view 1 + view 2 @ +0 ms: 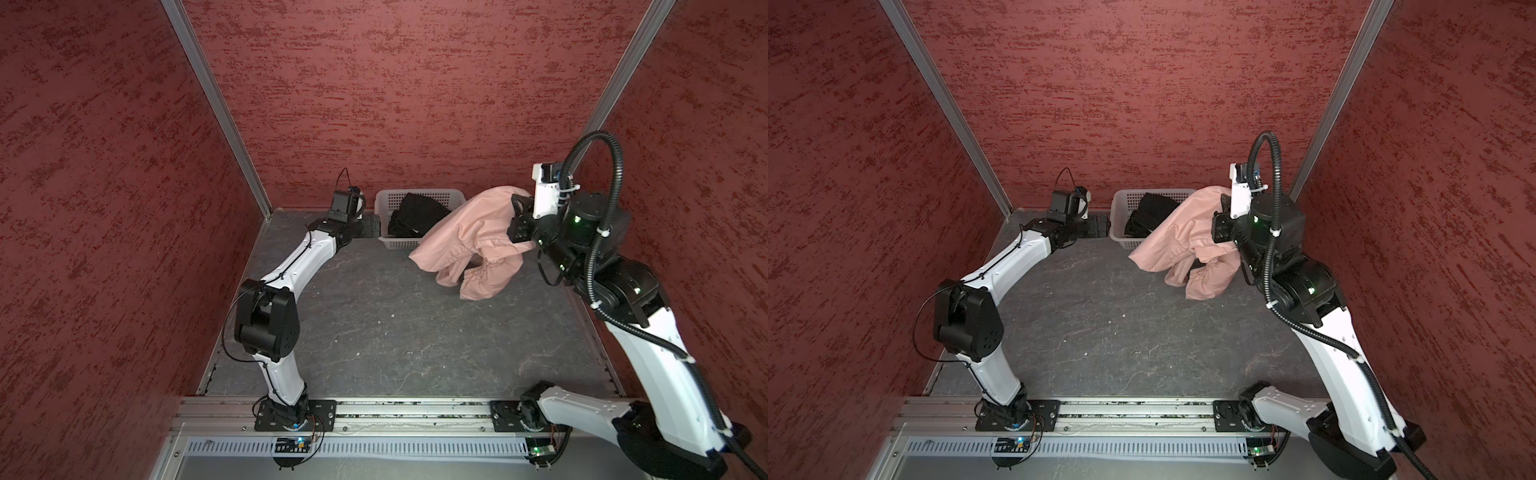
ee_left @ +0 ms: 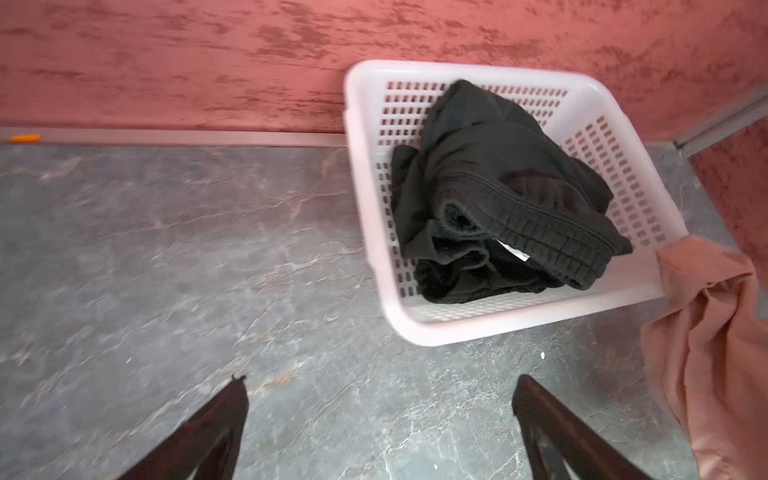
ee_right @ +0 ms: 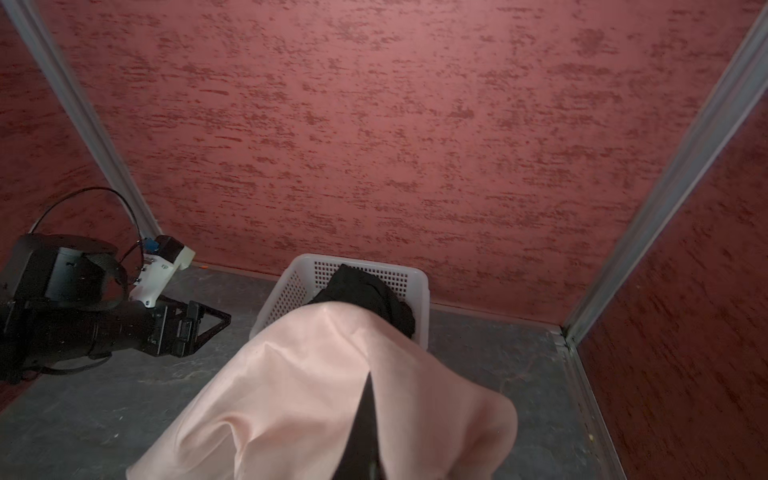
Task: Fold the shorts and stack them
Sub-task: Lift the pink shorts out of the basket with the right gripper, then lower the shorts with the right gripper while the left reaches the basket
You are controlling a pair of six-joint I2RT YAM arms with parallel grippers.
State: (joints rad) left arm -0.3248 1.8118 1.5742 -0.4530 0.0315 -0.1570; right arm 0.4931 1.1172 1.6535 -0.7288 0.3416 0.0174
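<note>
The right gripper [image 3: 365,432] is closed on the pink shorts [image 1: 465,232] and holds them up at the back right, with one fold reaching the basket [image 2: 361,199] corner. The black shorts [image 2: 498,187] lie crumpled inside the basket by the back wall. The left gripper [image 2: 379,380] stands wide, empty, just beside the basket. Bare table [image 1: 374,332] spreads across the middle and front.

1. The pink shorts [image 1: 465,226] are plain dusty pink.
2. The black shorts [image 2: 498,187] are solid black (one small white tag).
3. The basket [image 2: 359,187] is white, slot-gridded.
4. The table [image 1: 374,328] is grey, pale-veined.
5. The walls [image 1: 395,83] are mottled red.
</note>
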